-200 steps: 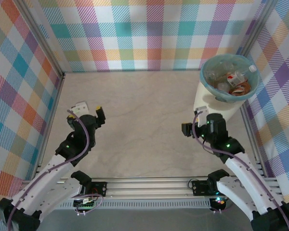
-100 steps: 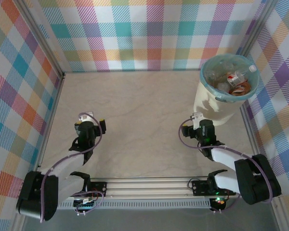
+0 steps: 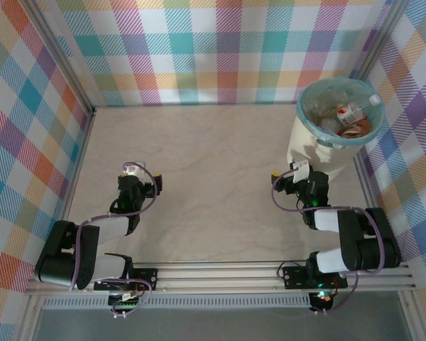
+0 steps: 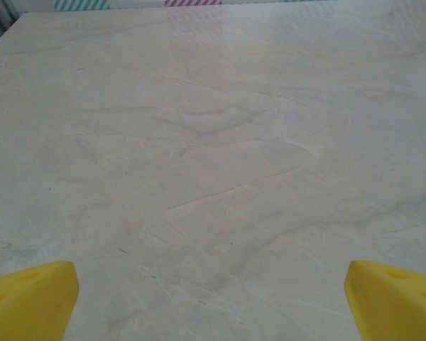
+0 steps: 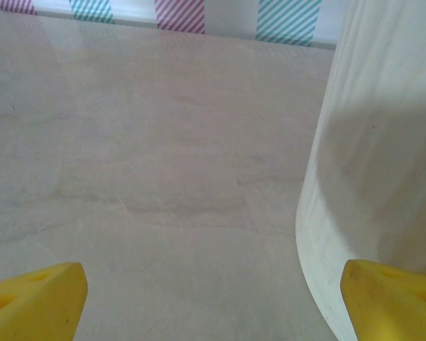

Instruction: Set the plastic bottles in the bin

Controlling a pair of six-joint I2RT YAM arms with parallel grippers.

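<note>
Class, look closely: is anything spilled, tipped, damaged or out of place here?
Nothing stands out. The bin stands upright with the plastic bottles inside it. The left tool and right tool are open and empty.

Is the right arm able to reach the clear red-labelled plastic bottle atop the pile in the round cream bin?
Probably not directly: the open right gripper sits low beside the bin wall, while the bottle lies inside the teal-lined rim. It would need to rise over first.
</note>
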